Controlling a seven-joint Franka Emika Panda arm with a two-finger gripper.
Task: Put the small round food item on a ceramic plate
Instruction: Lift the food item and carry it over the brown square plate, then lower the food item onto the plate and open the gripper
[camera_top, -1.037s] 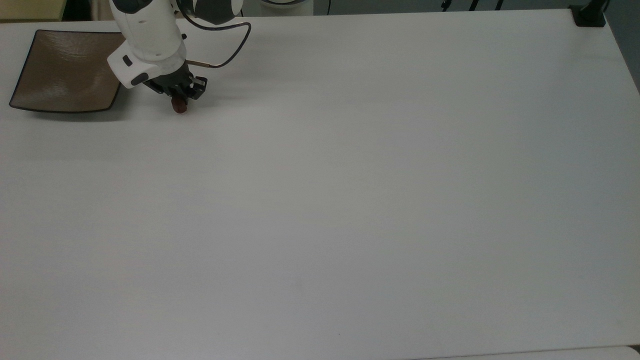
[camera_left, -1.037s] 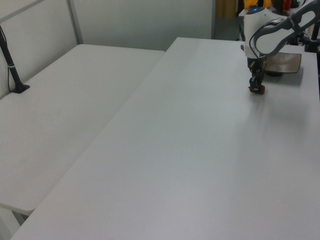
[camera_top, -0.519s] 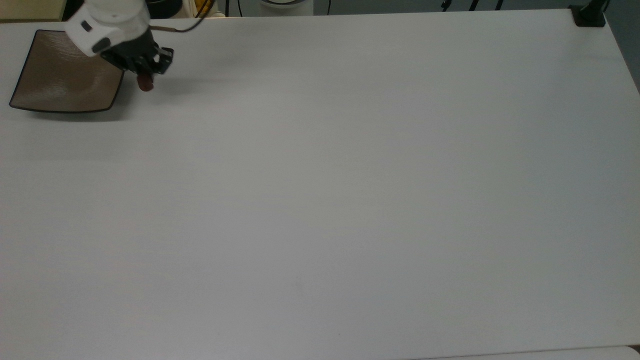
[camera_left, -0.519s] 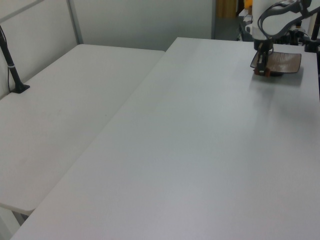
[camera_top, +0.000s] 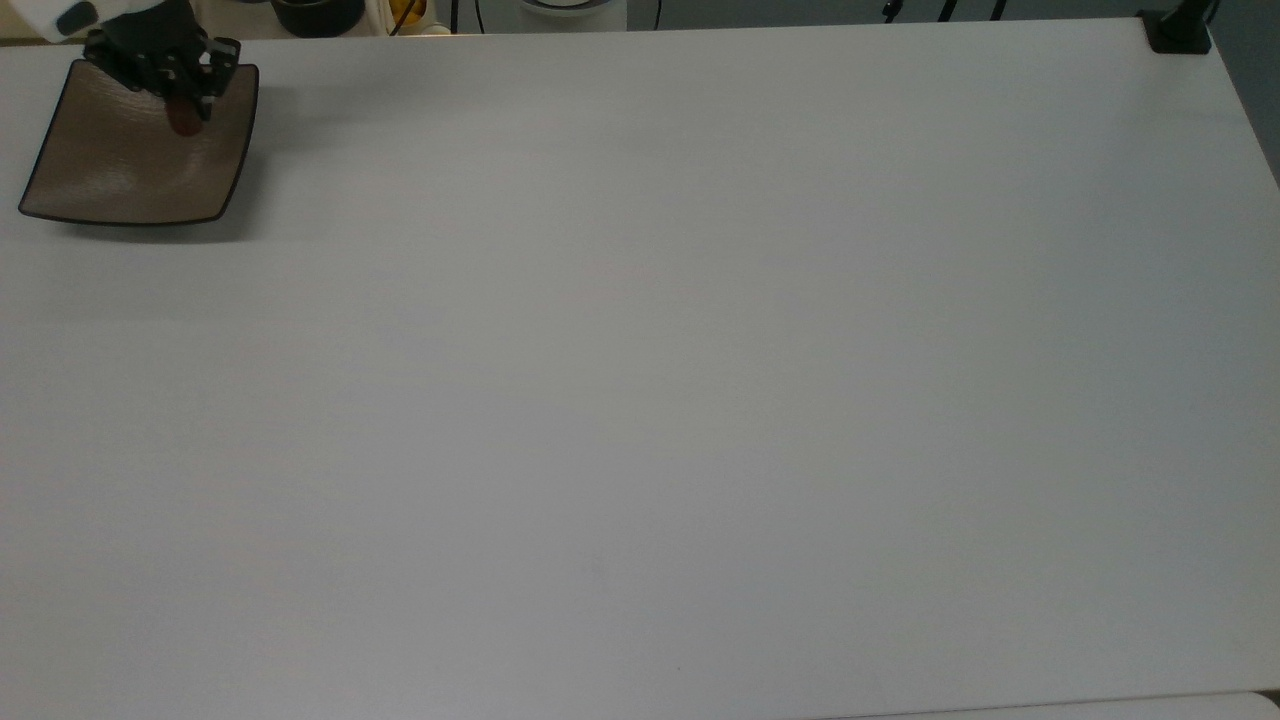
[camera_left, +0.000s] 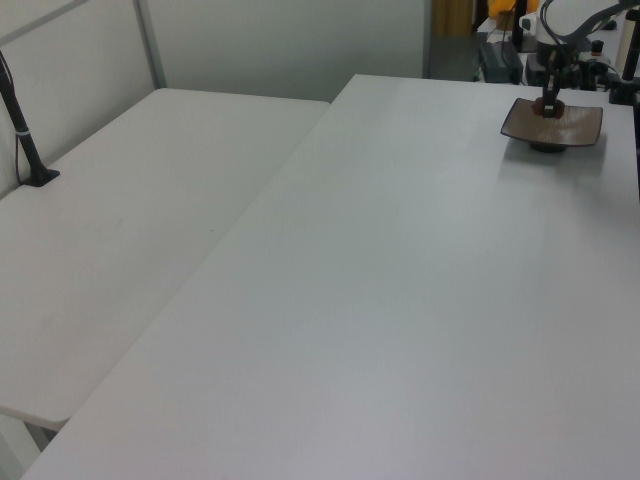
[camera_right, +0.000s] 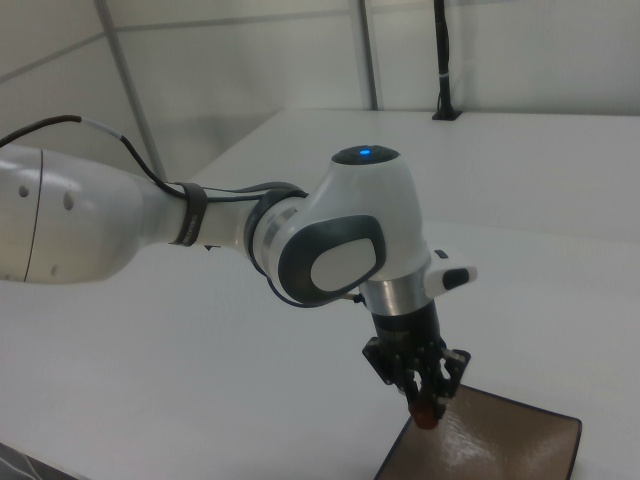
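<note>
Seemingly unlabelled food item gripper-held above plate.

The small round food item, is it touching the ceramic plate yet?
Not yet. In the right view the gripper holds the small round food item over the ceramic plate, still clear of it.

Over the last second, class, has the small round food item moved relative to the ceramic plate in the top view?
Yes. Held in the gripper, the small round food item has travelled toward the top view's left, from the table beside the ceramic plate to above it.
</note>
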